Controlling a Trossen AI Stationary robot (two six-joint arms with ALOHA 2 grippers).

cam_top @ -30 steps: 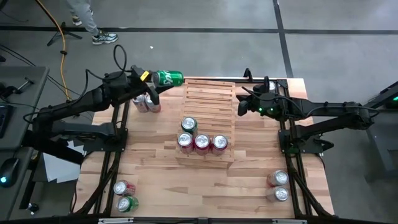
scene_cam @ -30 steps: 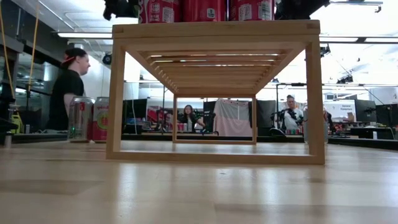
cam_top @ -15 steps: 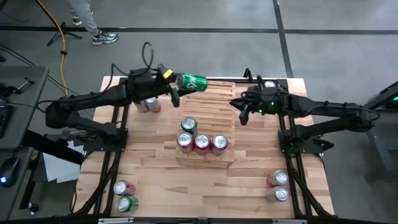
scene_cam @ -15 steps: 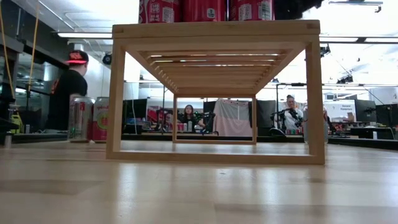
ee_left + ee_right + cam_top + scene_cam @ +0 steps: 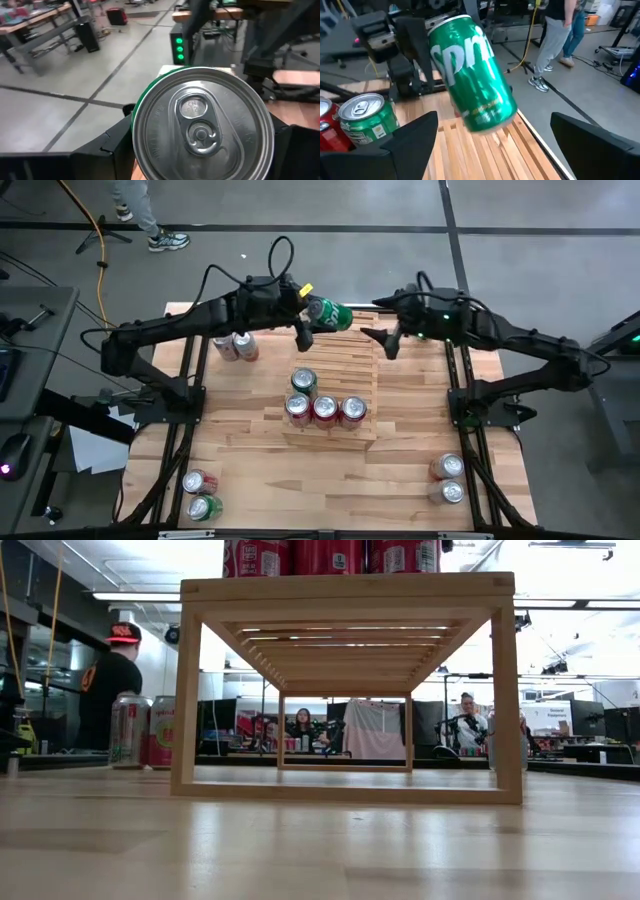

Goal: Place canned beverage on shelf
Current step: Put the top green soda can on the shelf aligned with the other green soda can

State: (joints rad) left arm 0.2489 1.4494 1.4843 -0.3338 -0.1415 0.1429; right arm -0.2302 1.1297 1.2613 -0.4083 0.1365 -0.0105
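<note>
left tool (image 5: 303, 313) holds the green can (image 5: 330, 314) tilted above the shelf (image 5: 340, 350); right tool (image 5: 385, 335) wide, near it.

High view: overhead, facing down at a slant, far enough to take in the whole table (image 5: 250, 440) with the shelf (image 5: 335, 385) near its middle.

Low view: at tabletop level, close to the shelf (image 5: 345, 690), looking level through its frame into the room behind.

Left wrist view: right up against the lid of the green can (image 5: 202, 127), facing outward past the shelf's far end.

Right wrist view: near, facing the same green can (image 5: 472, 75) side-on above the shelf slats. The two wrist views share this can.
</note>
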